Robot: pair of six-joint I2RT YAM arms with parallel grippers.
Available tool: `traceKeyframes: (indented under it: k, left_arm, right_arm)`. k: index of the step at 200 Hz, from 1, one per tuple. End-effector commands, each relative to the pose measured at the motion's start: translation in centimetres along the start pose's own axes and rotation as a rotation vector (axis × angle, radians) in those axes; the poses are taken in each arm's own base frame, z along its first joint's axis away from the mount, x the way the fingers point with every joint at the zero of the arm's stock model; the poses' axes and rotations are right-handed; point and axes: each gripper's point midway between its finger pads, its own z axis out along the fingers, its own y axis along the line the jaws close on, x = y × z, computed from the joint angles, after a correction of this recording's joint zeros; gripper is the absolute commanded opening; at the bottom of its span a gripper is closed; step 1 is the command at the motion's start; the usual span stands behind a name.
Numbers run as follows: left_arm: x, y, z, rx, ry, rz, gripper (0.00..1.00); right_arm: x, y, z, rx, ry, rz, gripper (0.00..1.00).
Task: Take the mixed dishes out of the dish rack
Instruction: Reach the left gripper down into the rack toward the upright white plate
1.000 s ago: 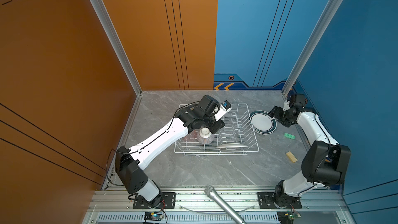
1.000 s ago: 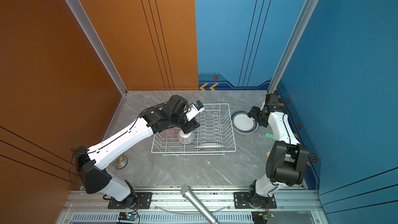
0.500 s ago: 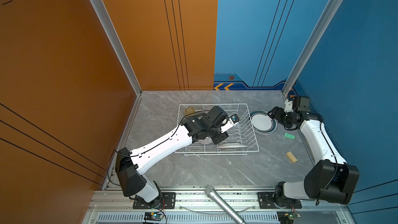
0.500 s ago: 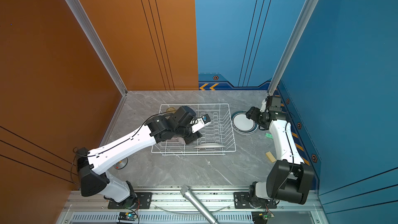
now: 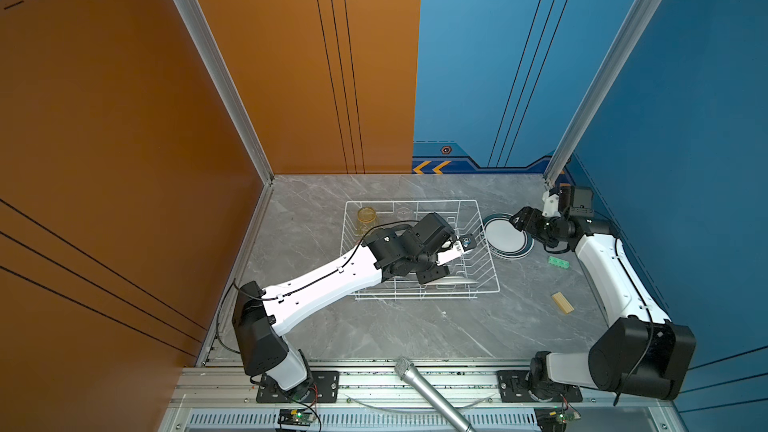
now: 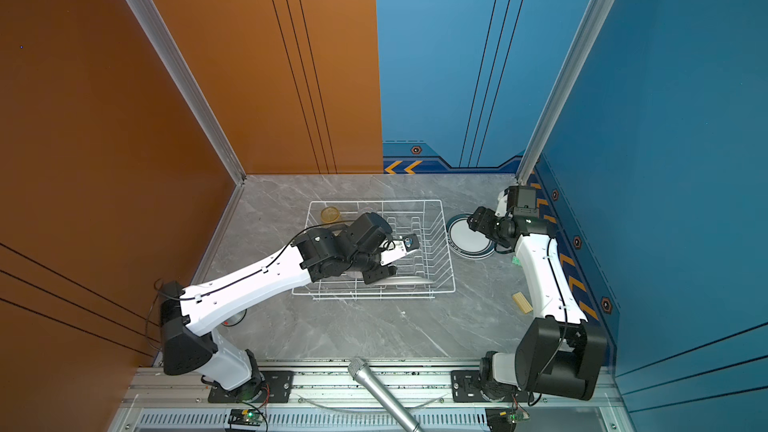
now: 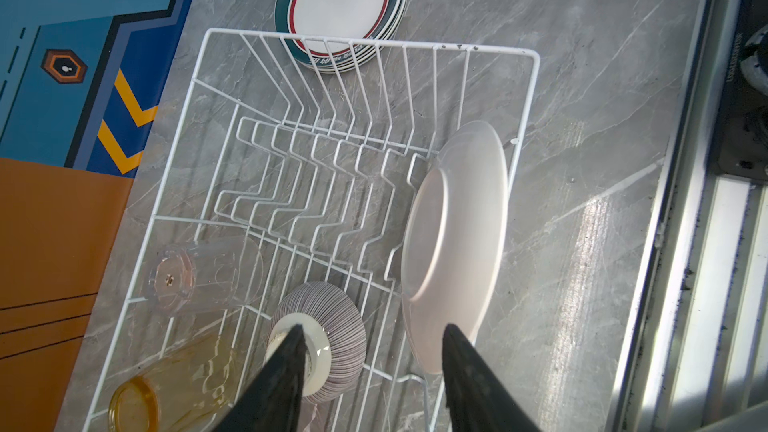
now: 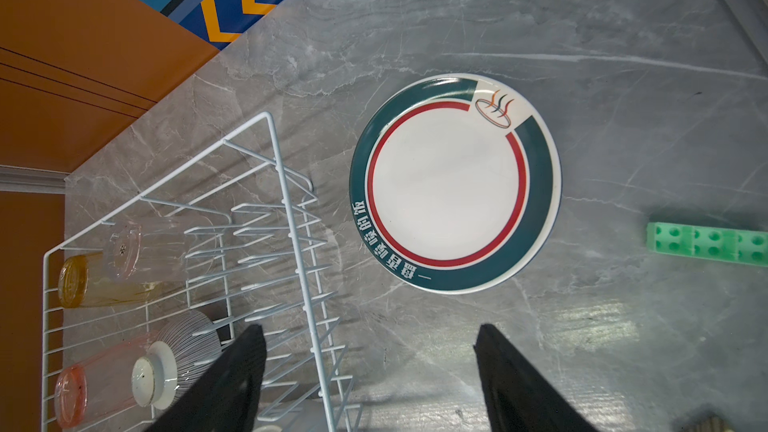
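Plates made up the finished part: a stack of several (image 7: 338, 2), topped by a green-rimmed plate (image 8: 446, 193), lay on the marble table (image 5: 415, 326) just beside the right end of the dish rack (image 5: 415, 201). Inside the rack one white plate (image 7: 457, 243) stood on edge at the near end. An upturned striped bowl (image 7: 332, 305) sat beside it, and amber (image 5: 366, 216), clear (image 7: 208, 272) and pink (image 8: 95, 384) tumblers were grouped at the left end. I judged the unloading near halfway, with five pieces left. The left gripper (image 7: 374, 328) hung over the rack between bowl and plate, jaws spread and empty. The right gripper (image 8: 369, 328) hovered above the stack, jaws wide apart, holding nothing.
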Motion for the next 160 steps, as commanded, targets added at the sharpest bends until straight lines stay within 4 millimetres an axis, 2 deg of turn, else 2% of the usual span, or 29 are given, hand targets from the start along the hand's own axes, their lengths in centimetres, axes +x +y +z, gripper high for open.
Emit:
traceKeyframes:
  k: [1, 89, 135, 160]
  left_arm:
    - [-0.6, -0.1, 0.2, -0.02, 0.012, 0.076, 0.56]
    - [0.0, -1.3, 2.4, -0.036, 0.082, 0.236, 0.55]
    - [-0.3, -1.5, 2.9, -0.029, 0.083, 0.268, 0.56]
    - [-0.8, -2.1, 2.9, -0.007, 0.07, 0.29, 0.56]
  right_arm:
    - [0.6, 0.1, -0.5, -0.005, -0.002, -0.019, 0.78]
    - [0.7, -0.2, -0.5, -0.003, -0.002, -0.011, 0.78]
    - [0.8, -0.5, -0.4, 0.0, 0.0, -0.008, 0.78]
    - [0.9, -0.7, -0.4, 0.0, 0.002, -0.001, 0.78]
